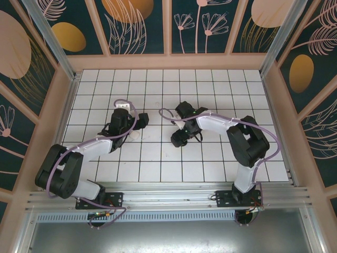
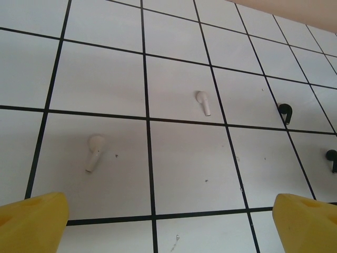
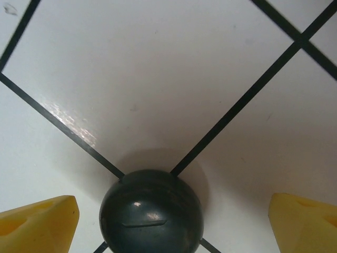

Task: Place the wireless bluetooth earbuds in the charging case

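We look from above and behind the arm bases [image 1: 100, 200], steeply down over the whole tiled counter [image 1: 158, 168]. From the left wrist we look slantwise across several tiles [image 2: 184, 163], past the left tool [image 2: 168, 224]. From the right wrist we sit far closer, the right tool [image 3: 168, 221] astride a dark round case [image 3: 151, 213]. All views share the tiles.

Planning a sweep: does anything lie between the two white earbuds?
In the left wrist view, just bare tile and black grout lines separate the nearer white earbud from the farther white earbud.
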Robot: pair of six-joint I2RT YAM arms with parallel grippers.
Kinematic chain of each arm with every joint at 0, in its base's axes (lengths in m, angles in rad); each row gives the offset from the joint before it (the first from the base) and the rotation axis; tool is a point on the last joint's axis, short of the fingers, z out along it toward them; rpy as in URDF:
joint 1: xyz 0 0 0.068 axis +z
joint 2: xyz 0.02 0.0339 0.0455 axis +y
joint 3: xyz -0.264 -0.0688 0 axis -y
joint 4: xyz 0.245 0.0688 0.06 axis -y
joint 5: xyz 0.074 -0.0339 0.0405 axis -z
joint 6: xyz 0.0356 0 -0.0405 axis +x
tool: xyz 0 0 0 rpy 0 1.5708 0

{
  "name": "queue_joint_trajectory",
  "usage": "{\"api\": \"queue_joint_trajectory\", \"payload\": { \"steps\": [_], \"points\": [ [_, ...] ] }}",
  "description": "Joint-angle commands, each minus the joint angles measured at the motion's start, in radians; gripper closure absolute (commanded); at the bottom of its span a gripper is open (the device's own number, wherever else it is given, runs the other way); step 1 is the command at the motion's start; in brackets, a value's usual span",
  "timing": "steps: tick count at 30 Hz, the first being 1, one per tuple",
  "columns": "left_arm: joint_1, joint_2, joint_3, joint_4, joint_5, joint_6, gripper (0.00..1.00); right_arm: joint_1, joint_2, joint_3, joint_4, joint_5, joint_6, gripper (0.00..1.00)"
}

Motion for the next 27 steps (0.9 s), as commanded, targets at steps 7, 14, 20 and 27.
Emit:
{"api": "queue_joint_trajectory", "payload": {
  "steps": [7, 14, 20, 27],
  "points": [
    [-0.002, -0.016, 0.010, 0.010, -0.058, -0.049, 0.02, 0.056, 0.060, 0.044, -0.072, 0.066, 0.007, 0.17],
    [-0.002, -0.063, 0.004, 0.003, -0.104, -0.077, 0.01, 0.059, 0.059, 0.047, -0.073, 0.077, 0.032, 0.34],
    [-0.002, -0.129, -0.023, 0.023, -0.065, -0.004, 0.02, 0.052, 0.015, 0.040, -0.030, 0.063, 0.100, 0.46],
    [-0.002, -0.197, -0.063, 0.087, 0.190, 0.124, 0.11, 0.013, -0.075, 0.035, 0.047, -0.021, 0.247, 0.53]
  ]
}}
